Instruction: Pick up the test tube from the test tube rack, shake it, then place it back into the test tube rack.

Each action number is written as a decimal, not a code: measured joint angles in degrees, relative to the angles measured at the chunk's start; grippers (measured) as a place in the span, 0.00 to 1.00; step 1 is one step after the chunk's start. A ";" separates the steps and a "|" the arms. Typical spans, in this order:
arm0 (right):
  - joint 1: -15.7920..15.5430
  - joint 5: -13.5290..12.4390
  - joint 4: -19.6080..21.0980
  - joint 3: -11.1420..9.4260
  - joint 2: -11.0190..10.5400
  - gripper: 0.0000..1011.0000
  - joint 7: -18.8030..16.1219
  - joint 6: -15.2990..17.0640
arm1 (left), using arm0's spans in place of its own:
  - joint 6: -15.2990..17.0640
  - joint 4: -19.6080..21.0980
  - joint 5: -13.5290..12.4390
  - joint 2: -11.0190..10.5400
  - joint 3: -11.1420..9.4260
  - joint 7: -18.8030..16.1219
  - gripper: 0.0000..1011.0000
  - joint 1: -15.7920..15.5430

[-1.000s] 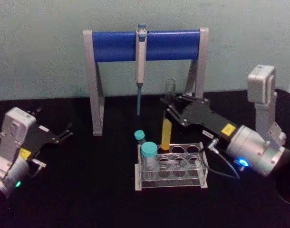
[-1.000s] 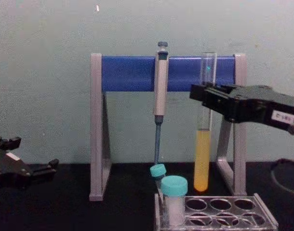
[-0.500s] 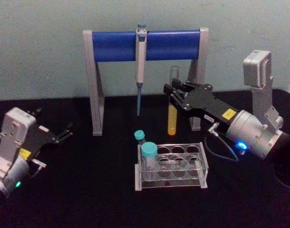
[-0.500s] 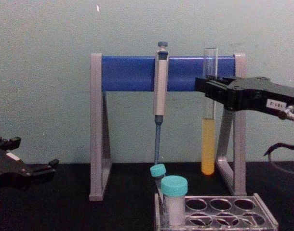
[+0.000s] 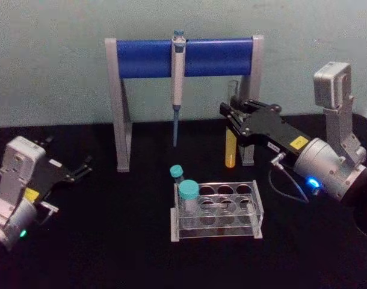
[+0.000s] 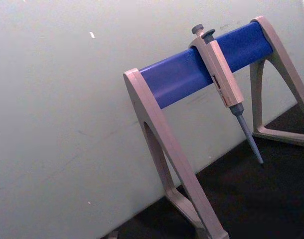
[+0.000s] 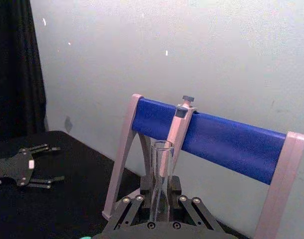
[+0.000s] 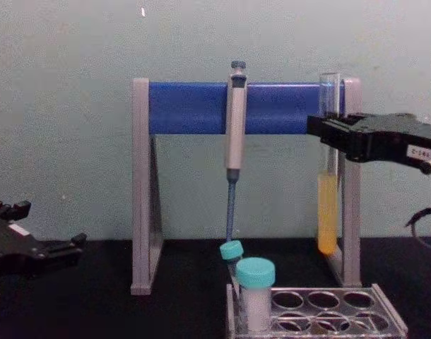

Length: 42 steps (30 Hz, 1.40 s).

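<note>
The test tube (image 5: 231, 150) hangs upright in the air, clear glass with yellow liquid in its lower part. My right gripper (image 5: 234, 116) is shut on its upper half. It is held behind and above the right end of the test tube rack (image 5: 256, 205), in front of the stand's right leg. In the chest view the test tube (image 8: 328, 212) hangs well above the test tube rack (image 8: 386, 312), gripped by my right gripper (image 8: 329, 137). The right wrist view shows the test tube's (image 7: 161, 169) open rim rising between the jaws. My left gripper (image 5: 83, 168) rests open at the far left.
A grey-and-blue stand (image 5: 147, 58) spans the back of the table, with a grey-blue pipette (image 5: 178, 78) hung on its bar. Two teal-capped tubes (image 5: 188, 194) stand at the rack's left end. A cable (image 5: 287, 186) loops below my right wrist.
My right gripper has lifted the test tube out of the rack and carried it up and to the right, toward the stand's right leg. The left arm has not moved.
</note>
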<state>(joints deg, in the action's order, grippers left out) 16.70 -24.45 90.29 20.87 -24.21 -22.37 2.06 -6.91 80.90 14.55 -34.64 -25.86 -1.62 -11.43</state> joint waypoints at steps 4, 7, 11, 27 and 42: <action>-0.73 0.22 0.79 -0.65 -0.13 0.23 0.29 0.12 | 0.00 0.00 0.00 0.00 0.00 0.00 0.99 0.00; -1.82 0.25 2.06 -1.34 -0.56 0.23 0.68 0.51 | 0.00 0.00 0.00 0.00 0.00 0.00 0.99 0.00; -3.63 0.21 4.06 -2.17 -1.39 0.23 1.08 1.40 | 0.00 0.00 0.00 0.00 0.00 0.00 0.99 0.00; -7.63 -3.46 9.82 -1.21 -4.08 0.23 -2.57 4.69 | 0.00 0.00 0.00 0.00 0.00 0.00 0.99 0.00; 1.07 -3.70 1.98 3.14 -1.93 0.23 -5.45 2.55 | 0.00 0.00 0.00 0.00 0.00 0.00 0.99 0.00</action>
<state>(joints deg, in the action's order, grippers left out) 17.77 -28.15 92.28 24.01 -26.15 -27.82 4.61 -6.91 80.90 14.55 -34.64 -25.86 -1.62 -11.43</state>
